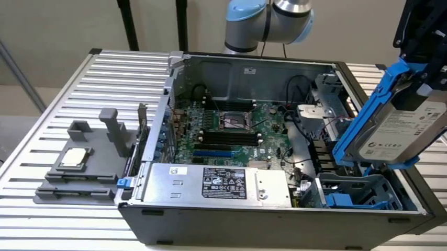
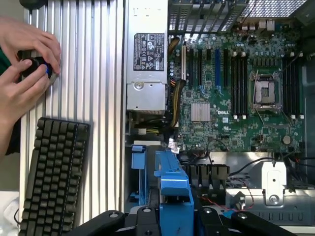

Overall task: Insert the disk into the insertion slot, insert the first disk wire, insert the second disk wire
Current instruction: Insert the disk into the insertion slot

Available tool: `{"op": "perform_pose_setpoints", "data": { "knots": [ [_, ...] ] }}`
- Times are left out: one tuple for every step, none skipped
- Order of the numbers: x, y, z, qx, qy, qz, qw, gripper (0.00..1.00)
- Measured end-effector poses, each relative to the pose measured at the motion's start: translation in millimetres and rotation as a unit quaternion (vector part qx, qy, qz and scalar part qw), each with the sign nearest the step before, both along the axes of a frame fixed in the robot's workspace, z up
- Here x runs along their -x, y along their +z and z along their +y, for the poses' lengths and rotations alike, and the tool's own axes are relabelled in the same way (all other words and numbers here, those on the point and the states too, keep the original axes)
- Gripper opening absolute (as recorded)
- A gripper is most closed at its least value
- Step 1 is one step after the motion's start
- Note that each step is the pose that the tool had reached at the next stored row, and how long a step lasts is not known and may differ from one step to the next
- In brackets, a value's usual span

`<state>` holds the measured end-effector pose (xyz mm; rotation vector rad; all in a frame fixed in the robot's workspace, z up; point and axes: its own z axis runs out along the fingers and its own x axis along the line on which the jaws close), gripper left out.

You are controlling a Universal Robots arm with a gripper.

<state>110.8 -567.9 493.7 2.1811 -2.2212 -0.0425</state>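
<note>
Exterior view, from its left: one grey plastic fixture [image 1: 80, 178] sits on the ribbed metal table [image 1: 119, 78], with one square silver processor chip [image 1: 75, 158] lying on it; next comes the open dark-grey computer case [image 1: 279, 225], holding one silver power-supply box with a black label [image 1: 223, 183] and, behind it, one green motherboard [image 1: 231, 130]; in the case's corner on the exterior view's right lies the insertion slot [image 1: 356, 192], one dark-grey bay with a blue plastic part and no drive in it; above that bay hangs the disk [image 1: 401, 133], one silver-grey hard drive with a white label in a bright blue carrier, tilted and not yet in the bay. Wrist view: the black fingers of the one gripper [image 2: 175, 220] press against the carrier's two sides, pinching the disk; a person's two hands [image 2: 22, 93] meet on a small dark object near one black keyboard [image 2: 54, 172]. Step in hand, as I judge it: the first, seating the disk; neither wire is in, and I cannot tell which cables are the disk wires. That seating calls, I think, for the carrier squared to the bay's walls and its lower end lined up with the opening; a tilted entry could jam on the walls.
</note>
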Motion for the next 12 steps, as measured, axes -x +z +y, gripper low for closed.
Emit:
{"op": "perform_pose_setpoints", "data": {
  "knots": [
    [0.0,-1.7,-3.1,-0.0006,0.0,0.0,1.0,0.32],
    [0.0,-3.4,-5.8,-0.001,0.0,0.0,1.0,0.32],
    [0.0,-5.3,-7.9,-0.0014,0.0,0.0,1.0,0.32],
    [0.3,-7.3,-9.1,-0.0017,0.0,0.0,1.0,0.32],
    [0.8,-9.0,-9.6,-0.0017,0.0,0.0,1.0,0.32],
    [1.4,-10.8,-9.9,-0.0017,0.0,0.0,1.0,0.32],
    [1.9,-12.7,-10.0,-0.0017,0.0,0.0,1.0,0.32],
    [2.2,-14.5,-10.0,-0.0018,0.0,0.0,1.0,0.32],
    [2.3,-16.4,-10.0,-0.0018,0.001,0.0,1.0,0.32],
    [2.4,-18.2,-10.0,-0.0019,0.001,0.0,1.0,0.32],
    [2.4,-19.9,-10.0,-0.002,0.003,-0.0001,1.0,0.32],
    [2.4,-21.7,-9.9,-0.0021,0.004,-0.0001,1.0,0.32]
  ]
}}
